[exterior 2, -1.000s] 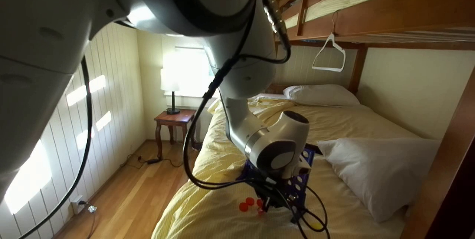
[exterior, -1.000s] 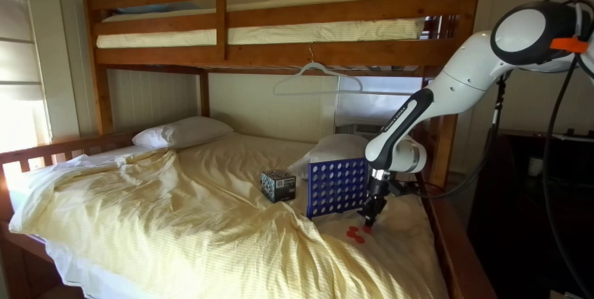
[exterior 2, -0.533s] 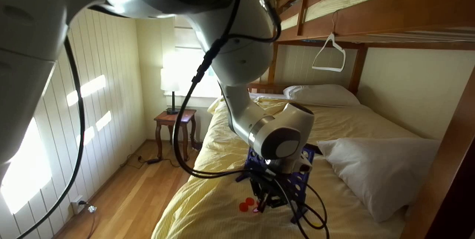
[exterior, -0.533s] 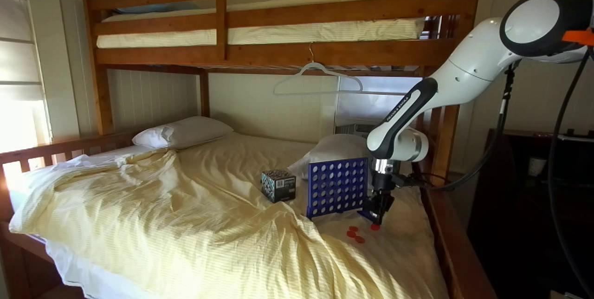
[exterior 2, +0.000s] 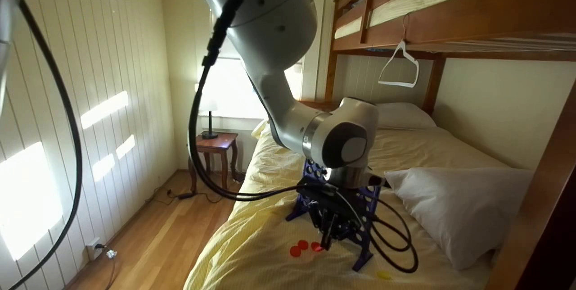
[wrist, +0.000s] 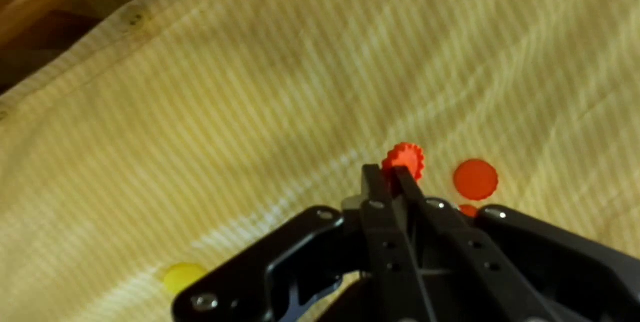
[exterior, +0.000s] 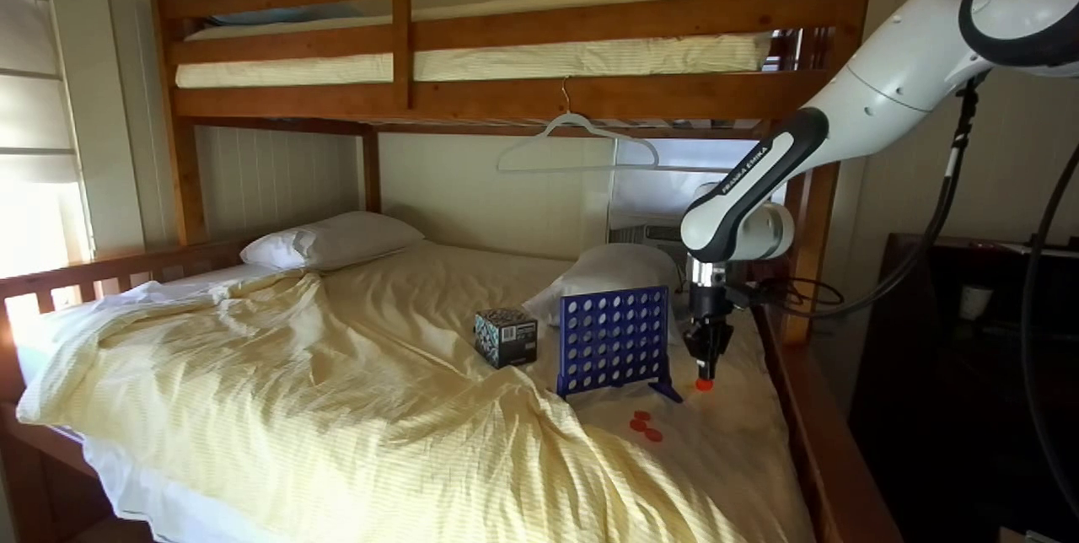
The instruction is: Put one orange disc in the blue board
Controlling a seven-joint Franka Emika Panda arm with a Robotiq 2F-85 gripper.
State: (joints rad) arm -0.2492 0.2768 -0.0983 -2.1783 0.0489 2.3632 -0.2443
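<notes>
In an exterior view the gripper (exterior: pixel 706 374) points down to the right of the blue board (exterior: pixel 614 339), near its end, with the orange disc (exterior: pixel 704 385) at its lower tip. The orange disc sits level with the lower part of the blue board, well below its top edge, so the coming move likely turns on height: up first, then across, leftward as seen here. Three loose discs (exterior: pixel 638 425) lie in front of the blue board, apart from it.

In an exterior view where a yellow disc (exterior 2: pixel 384 275) lies to the near right of the blue board, the gripper stands on the camera's side of it and hides much of its face. The held disc cannot be told apart here from a loose one beside the tip.

The wrist view settles the hold: the fingers (wrist: pixel 372 182) are pinched together on the orange disc, which juts past them, ribbed rim and part of its face showing. The blue board cannot be made out for certain. The disc's plane will probably have to match the board's length before it can drop in edge-first; whether it lines up now cannot be told.
</notes>
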